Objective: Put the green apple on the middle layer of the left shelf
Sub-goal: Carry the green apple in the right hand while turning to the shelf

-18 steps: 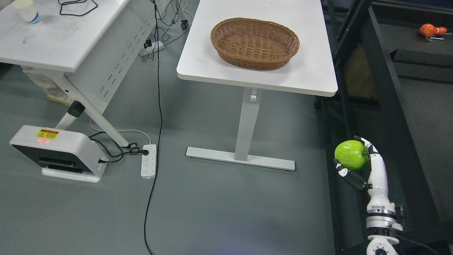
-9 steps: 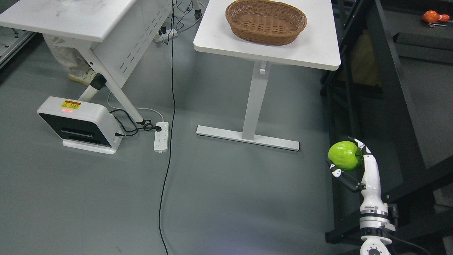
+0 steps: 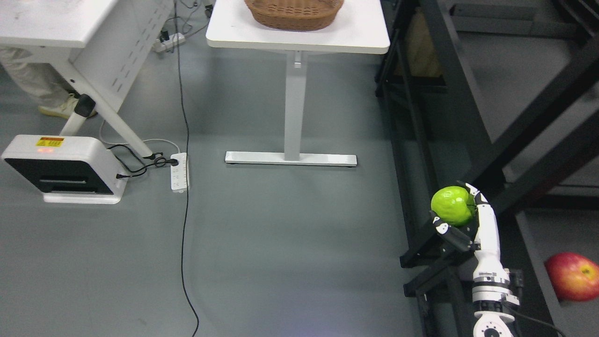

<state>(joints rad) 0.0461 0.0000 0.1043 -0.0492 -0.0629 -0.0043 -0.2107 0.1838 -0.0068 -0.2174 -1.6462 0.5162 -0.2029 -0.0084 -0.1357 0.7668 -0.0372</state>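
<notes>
A bright green apple [image 3: 452, 205] sits in my right hand [image 3: 461, 220], whose white and black fingers [image 3: 450, 232] curl around it from below and behind. The arm rises from the bottom right corner. The hand holds the apple in the air beside the front corner of a black metal shelf frame [image 3: 449, 89] at the right. Grey shelf boards [image 3: 524, 84] show between the black beams. My left arm does not show.
A red apple [image 3: 573, 276] lies on a shelf board at the lower right. A white table [image 3: 365, 40] with a wicker basket [image 3: 294, 13] stands at the back. A white device [image 3: 61, 168], power strip [image 3: 179, 171] and black cable [image 3: 185, 234] lie on the grey floor at left.
The whole picture has shifted, so the camera has moved: table and basket slid up and left, and the shelf with the red apple came into view. The hand still holds the green apple.
</notes>
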